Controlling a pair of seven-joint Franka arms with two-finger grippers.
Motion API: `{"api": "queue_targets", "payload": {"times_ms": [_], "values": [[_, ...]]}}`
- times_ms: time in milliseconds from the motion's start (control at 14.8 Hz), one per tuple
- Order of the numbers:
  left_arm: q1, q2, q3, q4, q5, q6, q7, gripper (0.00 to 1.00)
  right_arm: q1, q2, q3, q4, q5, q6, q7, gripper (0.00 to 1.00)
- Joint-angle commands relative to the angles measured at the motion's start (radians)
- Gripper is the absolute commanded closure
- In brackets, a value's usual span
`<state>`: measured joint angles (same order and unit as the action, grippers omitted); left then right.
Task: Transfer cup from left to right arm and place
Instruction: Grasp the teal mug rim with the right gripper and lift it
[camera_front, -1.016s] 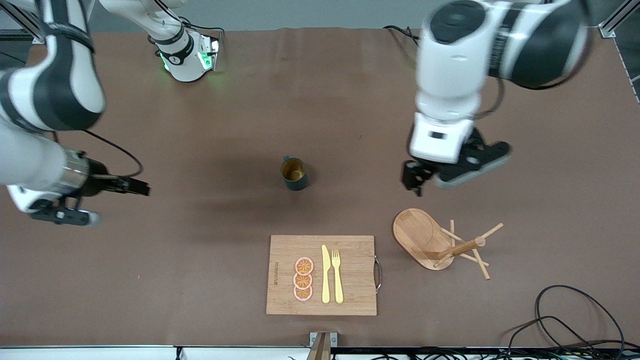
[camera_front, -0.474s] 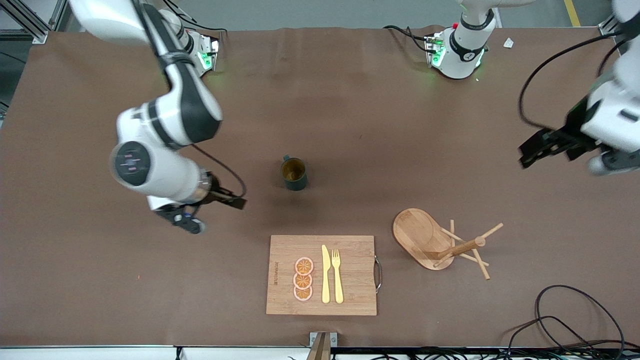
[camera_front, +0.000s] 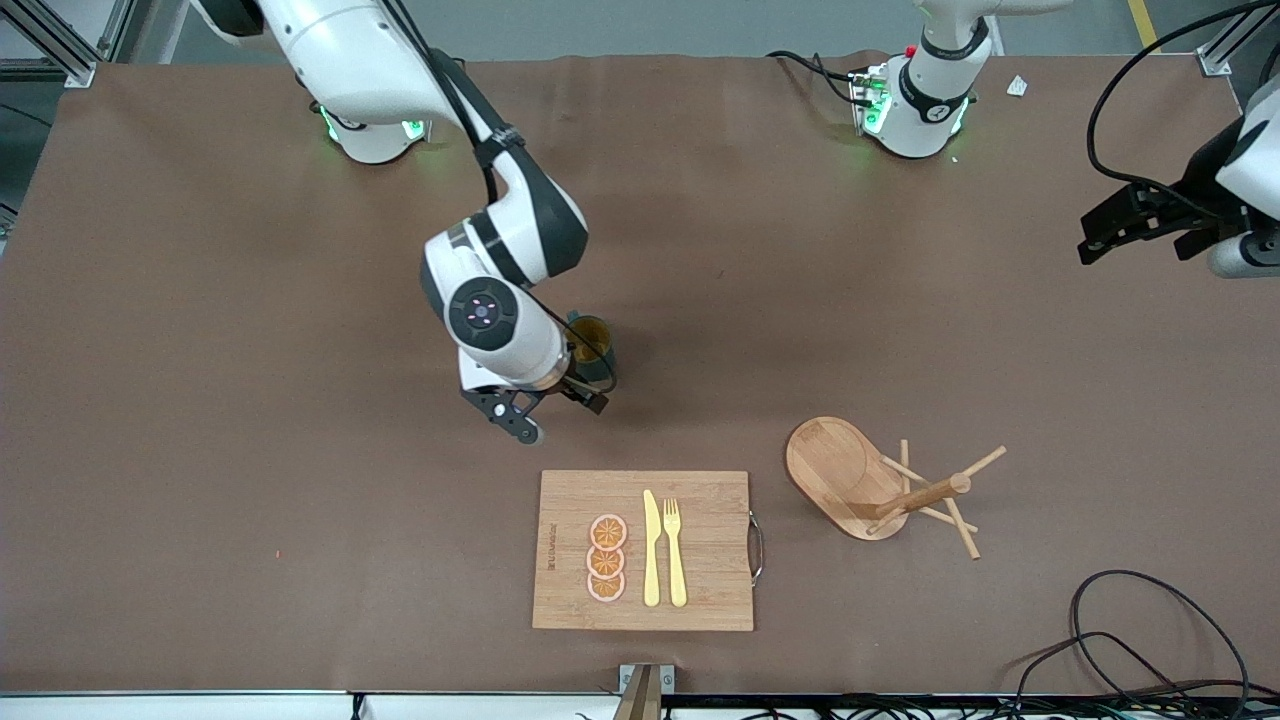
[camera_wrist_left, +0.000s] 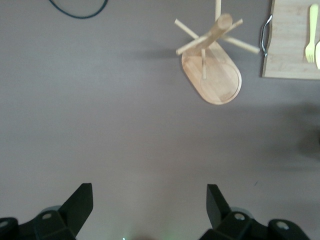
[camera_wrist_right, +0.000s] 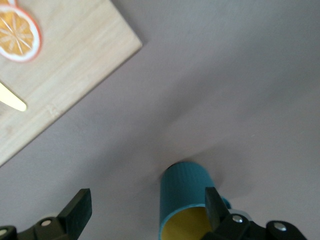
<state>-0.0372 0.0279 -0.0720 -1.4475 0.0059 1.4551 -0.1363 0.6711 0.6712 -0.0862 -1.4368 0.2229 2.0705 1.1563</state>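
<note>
The dark teal cup (camera_front: 596, 342) stands upright in the middle of the brown table, its tan inside showing, partly hidden by the right wrist. My right gripper (camera_front: 585, 392) is open and low at the cup, on the side nearer the front camera. In the right wrist view the cup (camera_wrist_right: 184, 197) lies between the open fingers of the right gripper (camera_wrist_right: 147, 207), close against one finger (camera_wrist_right: 216, 204) and well apart from the other. My left gripper (camera_front: 1102, 232) is open and empty, up over the left arm's end of the table, and it shows in its own wrist view (camera_wrist_left: 149, 201).
A wooden cutting board (camera_front: 715, 585) with orange slices (camera_front: 606, 558), a knife (camera_front: 651, 548) and a fork (camera_front: 675, 550) lies nearer the front camera than the cup. A wooden mug tree (camera_front: 835, 468) stands upright beside the board. Cables (camera_front: 1130, 640) lie at the table's corner.
The right arm swung in from its end of the table and brought its open gripper to the cup. The left arm drew away from the middle toward its own end.
</note>
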Motion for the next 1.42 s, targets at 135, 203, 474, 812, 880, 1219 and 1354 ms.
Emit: {"api": "queue_targets", "payload": {"times_ms": [135,203,474,812,880,1219,1354], "values": [[0.000,-0.118,-0.018,-0.161,-0.014,0.071,0.024,0.00,0.051,0.008,-0.012,-0.016,0.019,0.011,0.063,0.00],[0.002,-0.123,-0.022,-0.180,-0.014,0.082,0.020,0.00,0.062,0.007,-0.012,-0.028,0.021,0.019,0.065,0.00],[0.000,-0.118,-0.052,-0.194,-0.012,0.123,0.003,0.00,0.102,0.005,-0.012,-0.115,0.027,0.127,0.108,0.00],[-0.007,-0.109,-0.054,-0.191,0.002,0.133,0.004,0.00,0.113,0.005,-0.012,-0.122,0.053,0.129,0.111,0.20],[-0.007,-0.109,-0.054,-0.192,0.002,0.134,0.003,0.00,0.111,0.005,-0.010,-0.122,0.053,0.125,0.108,0.31],[-0.004,-0.109,-0.055,-0.191,0.000,0.146,0.003,0.00,0.094,0.002,-0.012,-0.120,0.052,0.080,0.025,0.99],[-0.004,-0.108,-0.057,-0.191,0.000,0.156,0.001,0.00,0.084,-0.002,-0.018,-0.120,0.039,0.068,-0.033,1.00]]}}
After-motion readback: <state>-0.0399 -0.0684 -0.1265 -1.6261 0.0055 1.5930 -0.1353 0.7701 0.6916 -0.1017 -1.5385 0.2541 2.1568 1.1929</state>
